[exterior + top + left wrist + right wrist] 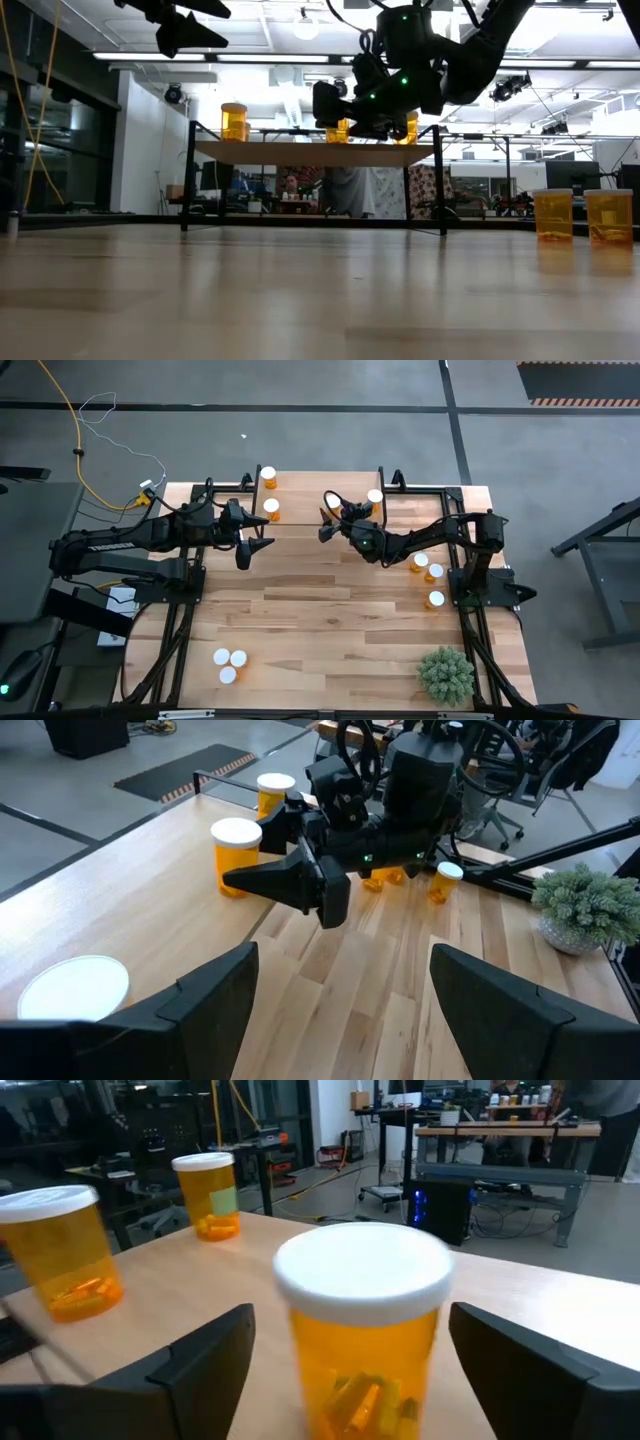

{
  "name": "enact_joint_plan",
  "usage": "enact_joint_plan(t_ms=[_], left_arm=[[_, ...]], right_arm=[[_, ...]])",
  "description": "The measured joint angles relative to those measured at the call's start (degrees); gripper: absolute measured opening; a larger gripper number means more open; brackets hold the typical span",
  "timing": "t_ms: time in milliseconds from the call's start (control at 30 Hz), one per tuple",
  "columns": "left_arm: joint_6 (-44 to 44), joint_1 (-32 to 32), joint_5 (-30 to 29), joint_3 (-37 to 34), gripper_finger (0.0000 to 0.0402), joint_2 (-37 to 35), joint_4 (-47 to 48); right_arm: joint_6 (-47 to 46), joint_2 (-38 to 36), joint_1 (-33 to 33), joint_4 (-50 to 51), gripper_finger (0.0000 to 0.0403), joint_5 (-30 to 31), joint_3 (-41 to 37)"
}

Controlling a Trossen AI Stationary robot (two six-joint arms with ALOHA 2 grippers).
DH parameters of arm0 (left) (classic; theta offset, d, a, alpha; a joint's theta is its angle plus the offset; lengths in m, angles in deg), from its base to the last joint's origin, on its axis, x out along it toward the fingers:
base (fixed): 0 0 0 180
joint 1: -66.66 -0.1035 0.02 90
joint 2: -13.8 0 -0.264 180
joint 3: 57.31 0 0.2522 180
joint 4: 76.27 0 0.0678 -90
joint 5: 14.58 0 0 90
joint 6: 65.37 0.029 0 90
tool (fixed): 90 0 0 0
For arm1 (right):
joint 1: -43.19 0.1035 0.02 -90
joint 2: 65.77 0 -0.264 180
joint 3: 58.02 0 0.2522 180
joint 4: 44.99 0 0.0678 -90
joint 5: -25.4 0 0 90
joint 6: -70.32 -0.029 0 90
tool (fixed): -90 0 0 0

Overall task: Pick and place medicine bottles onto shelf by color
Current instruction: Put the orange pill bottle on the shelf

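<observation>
On the left we find the left gripper [262, 545] hovering above the table [320, 610] just off the shelf's left part, its fingers spread apart with nothing between them. Beside it, on the shelf [300, 510], stand two medicine bottles: one at the far edge [269, 477] and one nearer the arm [272, 509].

Moving toward the middle, we see the right gripper [327, 518] reaching in over the shelf. Its jaws stand apart on either side of a third bottle [362, 1340], which sits upright on the board between them; whether the fingers touch it we cannot tell, but it looks released rather than clamped. A further bottle [375, 498] shows on the shelf just behind that arm, and it is not the same one.

Farther right, three bottles [427, 571] wait on the table beside the right arm's base, near one another. At the near left of the table three more [229, 661] cluster together, caps up, and a spiky green plant [446, 674] sits at the near right.

By our judgement about a third of the bottles are placed, and six remain on the table. We cannot read any color differences among them from here.
</observation>
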Motion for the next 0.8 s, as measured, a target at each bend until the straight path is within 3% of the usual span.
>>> enact_joint_plan(t_ms=[267, 600, 800], left_arm=[[-1.3, 0.0, 0.0, 0.0, 0.0287, 0.0, 0.0], [-1.4, 0.0, 0.0, 0.0, 0.0287, 0.0, 0.0], [-1.4, 0.0, 0.1, 0.0, 0.0287, 0.0, 0.0]], right_arm=[[5.0, -4.5, 3.7, 9.0, 0.0335, 1.0, 0.0], [-3.1, -13.2, 9.5, 36.6, 0.0335, 0.7, 0.0], [-7.7, -18.4, 14.0, 57.0, 0.0335, -10.3, 0.0]])
